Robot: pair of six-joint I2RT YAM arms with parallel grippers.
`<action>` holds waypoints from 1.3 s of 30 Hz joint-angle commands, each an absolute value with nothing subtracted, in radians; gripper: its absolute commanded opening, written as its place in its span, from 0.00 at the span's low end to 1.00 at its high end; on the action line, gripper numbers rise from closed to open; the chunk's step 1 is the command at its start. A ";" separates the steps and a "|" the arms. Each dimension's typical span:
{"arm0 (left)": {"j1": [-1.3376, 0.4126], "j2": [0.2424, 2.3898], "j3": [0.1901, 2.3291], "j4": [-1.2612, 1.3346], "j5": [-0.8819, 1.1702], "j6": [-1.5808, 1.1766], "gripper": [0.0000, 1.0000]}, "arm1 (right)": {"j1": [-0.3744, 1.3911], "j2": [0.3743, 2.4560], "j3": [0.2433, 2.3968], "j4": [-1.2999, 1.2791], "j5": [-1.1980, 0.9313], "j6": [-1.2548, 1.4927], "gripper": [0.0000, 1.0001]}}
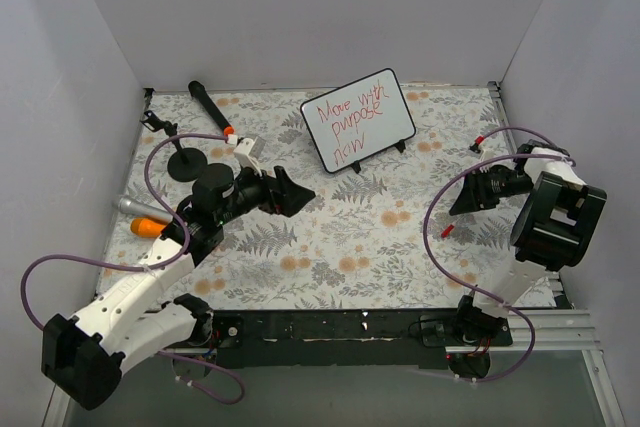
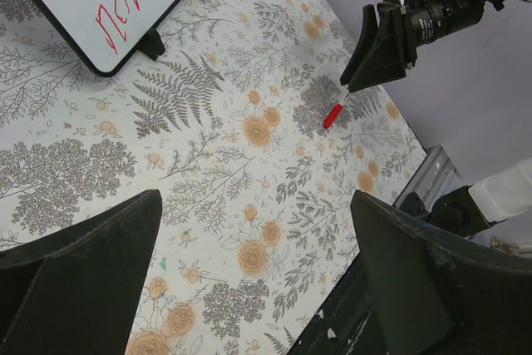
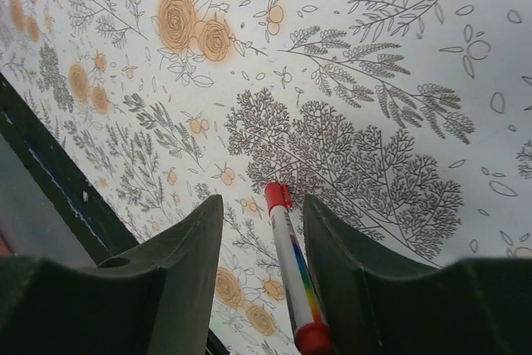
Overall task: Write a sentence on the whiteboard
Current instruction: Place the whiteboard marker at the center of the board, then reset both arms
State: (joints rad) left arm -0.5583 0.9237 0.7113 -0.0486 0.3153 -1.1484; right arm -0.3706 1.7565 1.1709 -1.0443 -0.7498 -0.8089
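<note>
The whiteboard (image 1: pixel 392 107) stands tilted on its black feet at the back centre, and its lower corner shows in the left wrist view (image 2: pixel 58 31). The sentence (image 1: pixel 345 119) in red marker reads "Move with purpose now"; its last word (image 2: pixel 125 18) shows in that view too. My right gripper (image 1: pixel 460 203) hangs low over the right side of the table, jaws apart. A white marker with a red cap (image 3: pixel 287 247) lies between its fingers (image 3: pixel 259 205), with a clear gap on the left side; the cap (image 1: pixel 447 231) sticks out past the tips. My left gripper (image 1: pixel 300 192) stands wide open and empty (image 2: pixel 256 205) over the mat.
A thick black-handled tool with an orange end (image 1: pixel 208 105) lies at the back left beside a black round stand (image 1: pixel 186 167). A grey and orange object (image 1: pixel 146 219) lies by the left arm. Purple cables loop around both arms. White walls close in three sides; a black rail (image 1: pixel 330 327) runs along the front edge.
</note>
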 commanded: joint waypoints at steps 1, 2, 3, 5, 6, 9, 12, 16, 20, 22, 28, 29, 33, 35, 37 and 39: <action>-0.534 0.910 0.696 -0.025 0.344 -1.180 0.98 | -0.374 1.764 1.244 -1.014 -0.724 -0.750 0.54; -0.531 0.911 0.696 -0.023 0.351 -1.181 0.98 | -0.376 1.764 1.249 -1.009 -0.716 -0.746 0.57; -0.528 0.914 0.696 -0.021 0.354 -1.181 0.98 | -0.380 1.763 1.253 -1.003 -0.715 -0.736 0.57; -0.522 0.914 0.698 -0.018 0.356 -1.187 0.98 | -0.387 1.750 1.262 -0.983 -0.697 -0.727 0.59; -0.517 0.913 0.703 -0.017 0.360 -1.189 0.98 | -0.394 1.743 1.264 -0.976 -0.689 -0.724 0.59; -0.508 0.914 0.713 -0.014 0.368 -1.196 0.98 | -0.411 1.710 1.279 -0.951 -0.660 -0.713 0.61; -0.500 0.922 0.727 -0.014 0.380 -1.200 0.98 | -0.422 1.683 1.299 -0.927 -0.635 -0.707 0.62; -0.485 0.925 0.750 -0.014 0.393 -1.207 0.98 | -0.423 1.648 1.315 -0.911 -0.626 -0.701 0.63; -0.472 0.917 0.759 -0.011 0.410 -1.219 0.98 | -0.423 1.609 1.302 -0.876 -0.620 -0.693 0.64; -0.463 0.916 0.762 -0.011 0.420 -1.227 0.98 | -0.423 1.583 1.286 -0.859 -0.621 -0.690 0.64; -0.440 0.914 0.779 -0.014 0.440 -1.233 0.98 | -0.423 1.493 1.241 -0.835 -0.644 -0.696 0.64; -0.436 0.913 0.779 -0.012 0.443 -1.238 0.98 | -0.423 1.480 1.235 -0.836 -0.664 -0.698 0.64; -0.411 0.911 0.792 -0.006 0.471 -1.253 0.98 | -0.425 1.379 1.186 -0.818 -0.718 -0.703 0.64; -0.397 0.916 0.796 -0.006 0.485 -1.273 0.98 | -0.425 1.335 1.148 -0.787 -0.738 -0.689 0.65; -0.377 0.920 0.808 -0.006 0.505 -1.285 0.98 | -0.429 1.261 1.118 -0.755 -0.742 -0.666 0.65; -0.359 0.928 0.819 -0.006 0.514 -1.299 0.98 | -0.439 1.189 1.080 -0.714 -0.755 -0.638 0.65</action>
